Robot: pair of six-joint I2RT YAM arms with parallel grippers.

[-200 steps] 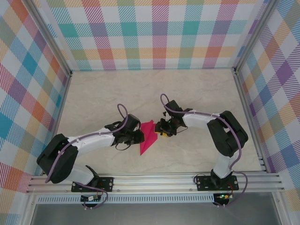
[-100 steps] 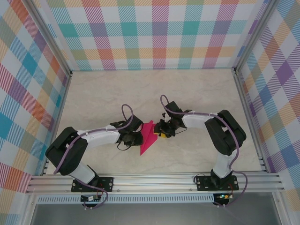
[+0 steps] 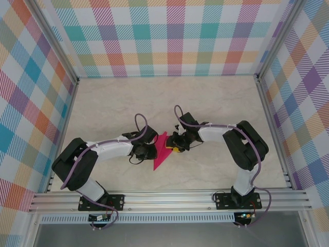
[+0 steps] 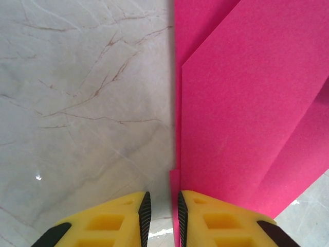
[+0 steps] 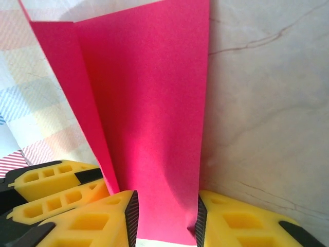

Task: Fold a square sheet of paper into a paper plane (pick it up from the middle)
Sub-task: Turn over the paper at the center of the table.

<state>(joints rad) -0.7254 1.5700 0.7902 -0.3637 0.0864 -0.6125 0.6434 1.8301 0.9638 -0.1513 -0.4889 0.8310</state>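
The square sheet of paper (image 3: 161, 152) is magenta-pink and folded into a narrow pointed shape at the table's middle, between my two grippers. My left gripper (image 3: 150, 151) sits at its left edge. In the left wrist view the left gripper (image 4: 162, 208) has its jaws a narrow gap apart, with the paper (image 4: 247, 103) lying to the right and a thin edge strip against the right pad. My right gripper (image 3: 174, 145) is at the paper's right side. In the right wrist view the right gripper (image 5: 165, 218) has a raised flap of the paper (image 5: 149, 103) spanning from pad to pad, slightly bowed.
The marble-patterned table (image 3: 221, 103) is fenced by plaid walls (image 3: 169, 36) at the back and sides, with an aluminium rail (image 3: 169, 198) along the near edge. The left gripper's yellow fingers (image 5: 51, 185) show at the lower left of the right wrist view.
The left arm's elbow has swung in and its gripper has edged closer to the paper. The right gripper's jaws have narrowed a little. The paper has barely moved.
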